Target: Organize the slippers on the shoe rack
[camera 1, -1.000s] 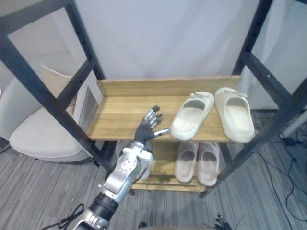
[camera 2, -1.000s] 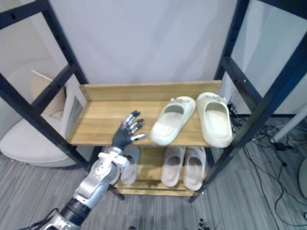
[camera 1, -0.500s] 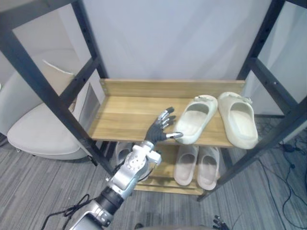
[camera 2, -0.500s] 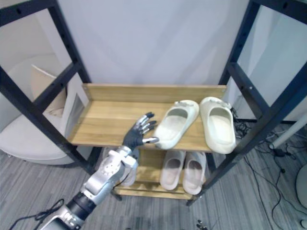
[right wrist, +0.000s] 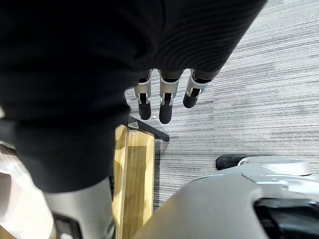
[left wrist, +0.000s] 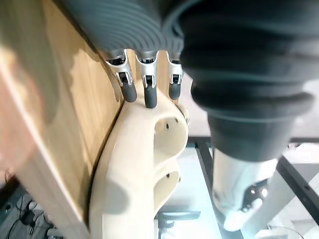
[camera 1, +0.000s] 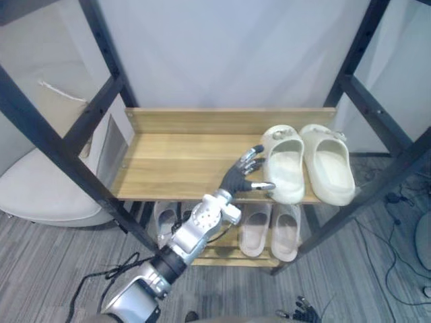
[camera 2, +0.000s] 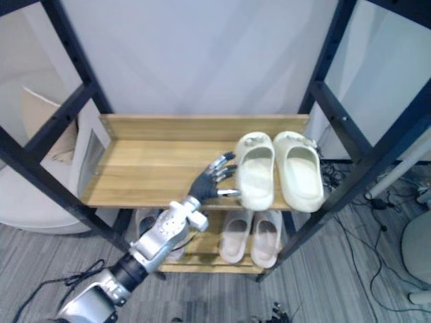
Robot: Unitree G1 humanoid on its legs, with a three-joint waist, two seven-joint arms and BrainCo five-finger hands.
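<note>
The fingers [camera 1: 250, 160] of the left hand [camera 1: 237, 179] are straight and spread, holding nothing. Their dark tips rest against the left side of a cream foam slipper [camera 1: 286, 165], and the thumb tip sits at that slipper's near edge.

The black metal shoe rack [camera 1: 101, 111] spans the frame, standing on grey striped carpet [camera 1: 377, 269]. At the left edge, behind the rack's posts, is a white rounded chair [camera 1: 40, 192].

The upper wooden shelf [camera 1: 175, 158] lies across the middle, bare on its left half. The touched slipper lies right of centre on it, with a second cream slipper [camera 1: 328, 163] just beside it, toes toward the back wall.

On the lower wooden shelf [camera 2: 207, 243] is a pair of pale slippers [camera 1: 254, 230], with a greyish-white pair [camera 1: 163, 219] further left, partly behind the arm.

The right hand [right wrist: 166, 102] hangs over the carpet with its fingers straight and empty.
</note>
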